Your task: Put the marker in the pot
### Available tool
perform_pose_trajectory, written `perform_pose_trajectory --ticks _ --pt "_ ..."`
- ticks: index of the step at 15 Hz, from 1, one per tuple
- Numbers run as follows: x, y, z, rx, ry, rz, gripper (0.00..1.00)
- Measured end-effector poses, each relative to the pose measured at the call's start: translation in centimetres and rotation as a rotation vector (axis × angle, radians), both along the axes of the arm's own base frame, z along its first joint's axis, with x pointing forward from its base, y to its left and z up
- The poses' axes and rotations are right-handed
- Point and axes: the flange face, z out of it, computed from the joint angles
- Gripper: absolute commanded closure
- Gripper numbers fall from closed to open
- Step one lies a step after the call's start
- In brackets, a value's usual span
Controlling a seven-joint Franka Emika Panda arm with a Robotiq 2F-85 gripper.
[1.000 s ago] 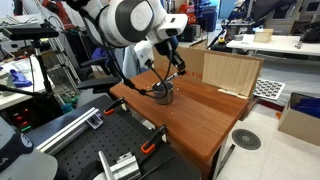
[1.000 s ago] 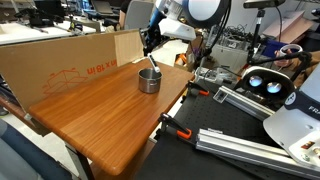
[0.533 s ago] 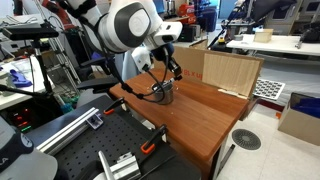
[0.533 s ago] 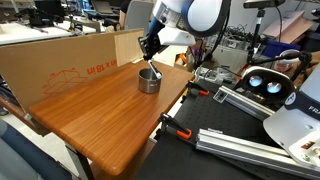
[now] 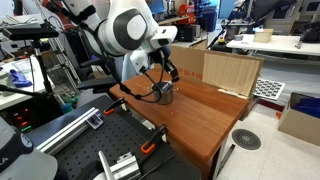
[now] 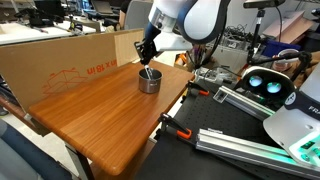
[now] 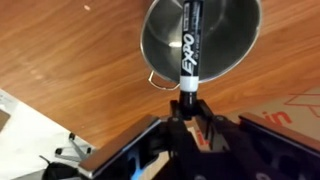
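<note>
In the wrist view my gripper is shut on the end of the black marker with a whitish band. The marker slants down into the silver pot, its tip below the pot's rim. In both exterior views the pot stands on the wooden table near one edge, and my gripper hangs just above it with the marker hanging into the pot's mouth.
A cardboard wall lines one side of the wooden table. A wooden panel stands at the table's far end. Red-handled clamps grip the edge of the black board beside the table. Benches and gear surround the table.
My gripper has come down and shifted over the pot with the marker still held; the marker tip now reaches down into the pot's opening.
</note>
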Motion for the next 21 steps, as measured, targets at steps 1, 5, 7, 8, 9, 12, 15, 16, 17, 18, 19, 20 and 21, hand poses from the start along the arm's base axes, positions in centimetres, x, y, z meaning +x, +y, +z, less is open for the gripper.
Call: perform_pose_trajectory --ticks 1,5,7,8,9,12,15,16,17,18,19,20,21 --pt "-0.1 0.1 0.0 0.002 0.001 -0.001 0.45" --pt "-0.1 0.2 -0.1 0.005 0.0 -0.006 0.16" --pt "-0.1 0.2 0.0 0.006 0.0 -0.009 0.01" --pt "0.0 0.2 0.1 0.009 -0.003 -0.01 0.0" --pt "0.0 0.2 0.3 0.012 -0.006 -0.011 0.0" --pt "0.0 0.3 1.3 0.032 -0.004 -0.022 0.0" --pt "-0.5 0.6 4.0 0.091 -0.007 -0.036 0.0" --pt "-0.8 0.7 5.1 0.115 -0.004 -0.04 0.0" --pt "-1.1 0.8 6.1 0.134 0.013 -0.041 0.0" --pt "-1.5 0.9 7.1 0.152 0.036 -0.043 0.0" --pt "-1.8 0.9 8.2 0.168 0.058 -0.041 0.0" --pt "-2.0 0.9 9.1 0.183 0.073 -0.039 0.0" --pt "-2.4 0.8 9.6 0.194 0.082 -0.038 0.0"
